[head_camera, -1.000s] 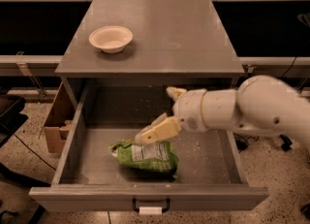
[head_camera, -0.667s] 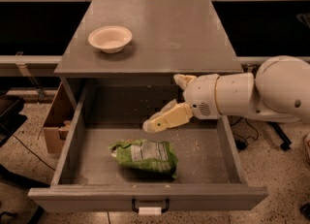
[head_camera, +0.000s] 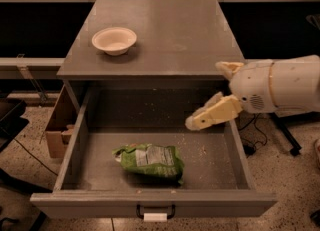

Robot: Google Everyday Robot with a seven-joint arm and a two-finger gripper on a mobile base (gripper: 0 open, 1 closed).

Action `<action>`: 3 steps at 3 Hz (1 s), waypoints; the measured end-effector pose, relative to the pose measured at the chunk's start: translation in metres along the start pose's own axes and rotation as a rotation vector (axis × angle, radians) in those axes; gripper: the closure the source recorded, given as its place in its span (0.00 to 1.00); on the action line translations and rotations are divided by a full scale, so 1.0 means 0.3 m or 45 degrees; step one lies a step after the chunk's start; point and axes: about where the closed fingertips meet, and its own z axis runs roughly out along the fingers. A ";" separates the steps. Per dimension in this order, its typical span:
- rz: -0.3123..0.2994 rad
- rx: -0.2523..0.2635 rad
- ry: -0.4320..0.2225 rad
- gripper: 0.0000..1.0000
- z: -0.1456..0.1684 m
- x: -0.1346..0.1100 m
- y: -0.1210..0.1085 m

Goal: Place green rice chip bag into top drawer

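Note:
The green rice chip bag point(head_camera: 150, 161) lies flat on the floor of the open top drawer point(head_camera: 240, 150), near its front middle, label panel up. The drawer is pulled far out, with its dark handle and white tag point(head_camera: 155, 214) on the front panel. My gripper point(head_camera: 205, 95) hangs over the drawer's right side, above and to the right of the bag and apart from it. It is open and empty, with one cream finger point(head_camera: 212, 115) pointing down-left toward the drawer.
A white round bowl point(head_camera: 114, 40) sits on the grey cabinet top point(head_camera: 175, 30) at the left. A cardboard box point(head_camera: 57, 130) stands on the floor left of the drawer. Dark shelving runs behind. Chair legs and cables lie on the floor at right.
My gripper has risen and drawn back to the right, away from the bag. The bag stays lying on the drawer floor.

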 end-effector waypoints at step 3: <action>-0.136 0.218 0.350 0.00 -0.204 0.043 -0.042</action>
